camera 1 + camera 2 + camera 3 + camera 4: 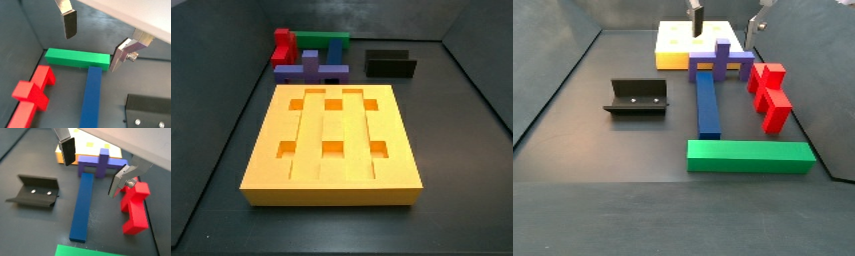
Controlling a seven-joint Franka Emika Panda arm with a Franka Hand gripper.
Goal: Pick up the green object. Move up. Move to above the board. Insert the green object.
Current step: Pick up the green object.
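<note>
Orange-yellow grooved slab board lies flat, holes empty. Long bright-green blocky bar rests on floor, blue bar end just short of it. Gripper hangs above, wide open, empty, presumably pre-grasp.

You see a dark grey matte floor in both side views, enclosed by plain grey walls. The fixture stands on it. Light is even, shadows soft.
</note>
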